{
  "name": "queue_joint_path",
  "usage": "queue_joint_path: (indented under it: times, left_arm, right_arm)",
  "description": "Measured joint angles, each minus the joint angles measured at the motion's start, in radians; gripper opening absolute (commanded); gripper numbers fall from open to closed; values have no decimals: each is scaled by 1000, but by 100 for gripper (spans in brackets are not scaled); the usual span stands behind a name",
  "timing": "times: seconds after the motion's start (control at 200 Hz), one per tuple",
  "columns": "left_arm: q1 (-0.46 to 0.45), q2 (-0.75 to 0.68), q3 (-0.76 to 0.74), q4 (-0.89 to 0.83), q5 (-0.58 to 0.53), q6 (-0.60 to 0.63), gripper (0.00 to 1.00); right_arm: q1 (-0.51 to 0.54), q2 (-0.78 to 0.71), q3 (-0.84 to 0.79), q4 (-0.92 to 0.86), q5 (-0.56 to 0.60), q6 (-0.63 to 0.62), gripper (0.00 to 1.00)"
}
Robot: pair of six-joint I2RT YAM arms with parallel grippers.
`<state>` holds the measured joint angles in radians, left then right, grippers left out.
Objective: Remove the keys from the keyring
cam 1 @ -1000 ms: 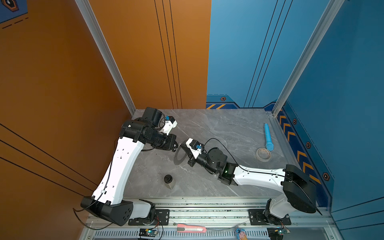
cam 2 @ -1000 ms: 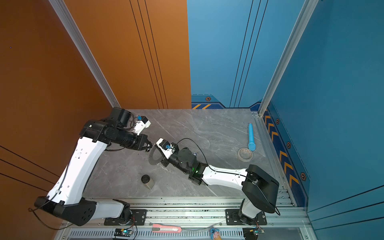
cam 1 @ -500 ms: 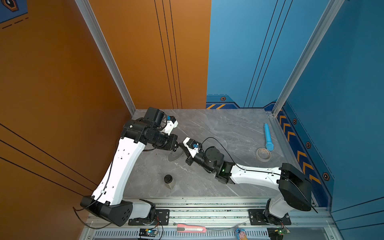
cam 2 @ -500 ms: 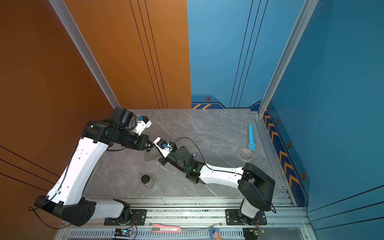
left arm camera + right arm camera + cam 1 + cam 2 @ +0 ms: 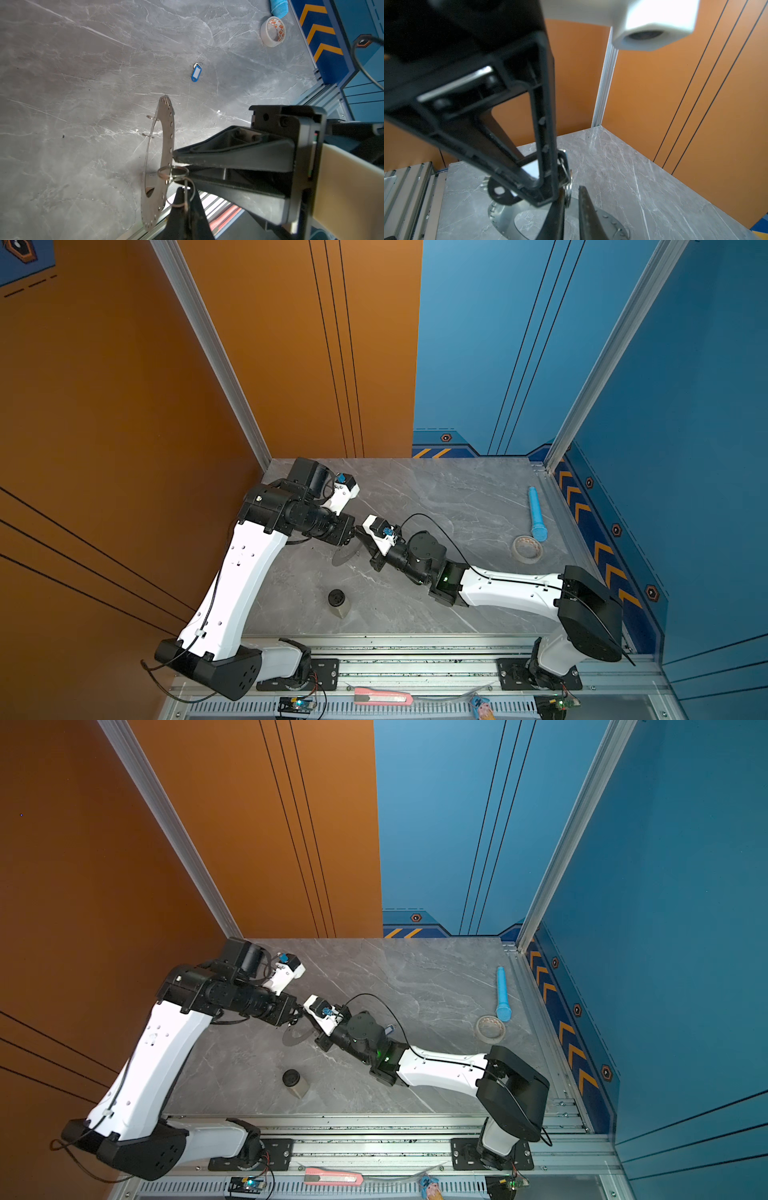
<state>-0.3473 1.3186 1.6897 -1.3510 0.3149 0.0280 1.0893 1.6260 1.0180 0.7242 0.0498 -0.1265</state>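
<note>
Nearest me, a pink utility knife (image 5: 382, 697) lay on the front rail. Just beyond it a small black-capped jar (image 5: 337, 602) stood on the grey marble table (image 5: 457, 497). Past the jar the two arms met nose to nose. The left gripper (image 5: 174, 164) was clamped together on the rim of the keyring (image 5: 166, 133), holding the thin metal disc up on edge off the table. I judged this was so that its rim loops hung free for the other arm to work. The right gripper (image 5: 571, 189) pointed at that same stretch of rim with its fingers a narrow way apart, closed on nothing I could make out. A wire loop (image 5: 160, 172) sat right at its tip. Only the right wrist view showed that gap; in the left wrist view the tip read as one dark wedge. The right wrist view also caught what I took for the black key (image 5: 495, 194), half hidden behind the left gripper and seemingly on the ring. The blue key (image 5: 196, 72) lay flat on the table, apart from the ring and already off it. The left wrist view showed it plainly, while in a top view it was only a sliver behind the right arm. Farthest off, a beige tape roll (image 5: 527, 548) lay just beside a blue cylinder (image 5: 536, 514).
</note>
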Motion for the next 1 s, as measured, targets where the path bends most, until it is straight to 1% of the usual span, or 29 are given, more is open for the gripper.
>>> queue_joint_path:
  times: [0.145,0.2,0.35,0.491,0.746,0.881,1.001]
  left_arm:
    - [6,0,0,1,-8,55,0]
    - [9,0,0,1,-13,72,0]
    - [13,0,-1,2,-25,118,0]
    - [14,-2,-9,3,-28,163,0]
    - [15,-14,-29,17,-27,262,0]
    - [15,-44,-54,25,-19,352,0]
    - [15,-74,-73,43,0,467,0]
  right_arm:
    - [0,-7,-15,0,-24,0,23]
    - [0,-19,-30,-3,-29,0,26]
    - [0,-80,-65,-34,-53,2,40]
    - [-2,-158,-94,-64,-73,-2,46]
    - [-37,-261,-118,-150,-99,-6,47]
    - [-85,-283,-118,-193,-132,-9,47]
    - [-139,-288,-117,-245,-190,-24,47]
